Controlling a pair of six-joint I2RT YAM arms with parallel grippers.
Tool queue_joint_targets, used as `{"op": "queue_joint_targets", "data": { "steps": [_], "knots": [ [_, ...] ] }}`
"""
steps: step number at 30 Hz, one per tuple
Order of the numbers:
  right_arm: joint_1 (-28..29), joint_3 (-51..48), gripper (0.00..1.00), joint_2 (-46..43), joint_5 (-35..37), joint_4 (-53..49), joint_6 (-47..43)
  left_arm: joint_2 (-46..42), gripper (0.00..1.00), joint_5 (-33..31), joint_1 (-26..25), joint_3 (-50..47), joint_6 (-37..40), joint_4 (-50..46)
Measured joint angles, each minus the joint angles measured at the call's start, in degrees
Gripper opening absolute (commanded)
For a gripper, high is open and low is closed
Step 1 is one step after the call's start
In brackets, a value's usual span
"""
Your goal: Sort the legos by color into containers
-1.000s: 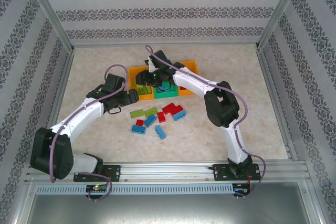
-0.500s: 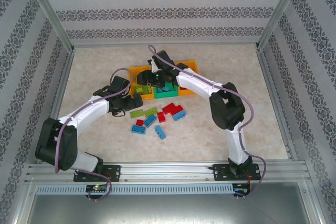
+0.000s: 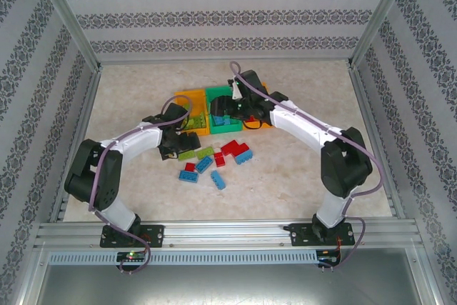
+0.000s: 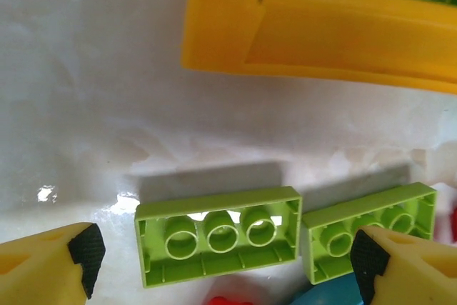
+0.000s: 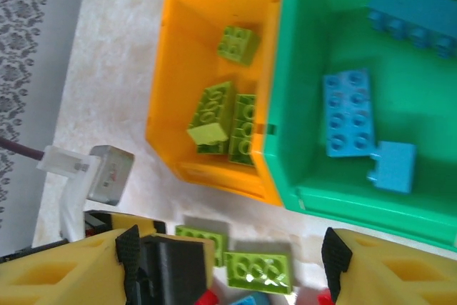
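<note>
The left gripper (image 4: 227, 266) is seen released, its black pads (image 4: 87, 251) spread wide on either side of a lime green rectangular plastic brick (image 4: 218, 237), and nothing is grasped by it. This brick lies upside down on the pale marbled table (image 4: 78, 105), so that its hollow tubes are shown, and the jaws are judged to be placed so for closing on its short ends. A second lime green brick (image 4: 375, 208) lies just beside it, and its near end is partly covered by the right-hand finger; it could be pushed or caught together with the first one. Beyond both bricks the orange-yellow open plastic bin (image 4: 321, 26) is found near, where several lime green pieces (image 5: 221, 116) are already gathered, so a short carry is expected. The right gripper (image 5: 230, 251) is also opened and empty, and it is held above the near wall of the green plastic bin (image 5: 357, 201), which touches the orange-yellow one and keeps blue studded bricks (image 5: 348, 112). On the table, red bricks (image 3: 230, 149) and blue bricks (image 3: 203, 166) lie unsorted close to the lime ones, and the two arms are brought near each other there, so a collision is to be watched
</note>
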Motion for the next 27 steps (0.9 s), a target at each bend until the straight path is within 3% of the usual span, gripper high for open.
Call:
{"op": "queue_joint_targets", "data": {
  "steps": [12,27],
  "knots": [
    [-6.1,-12.6,0.73,-9.1,1.4,0.9,-0.6,2.0,0.88,-0.3,-0.1,0.0,-1.5,-2.3],
    [-6.8,-19.7,0.75,-11.3,1.9,2.0,-0.5,3.0,0.86,-1.8,-2.6,0.9,-2.5,-3.1]
  ]
}}
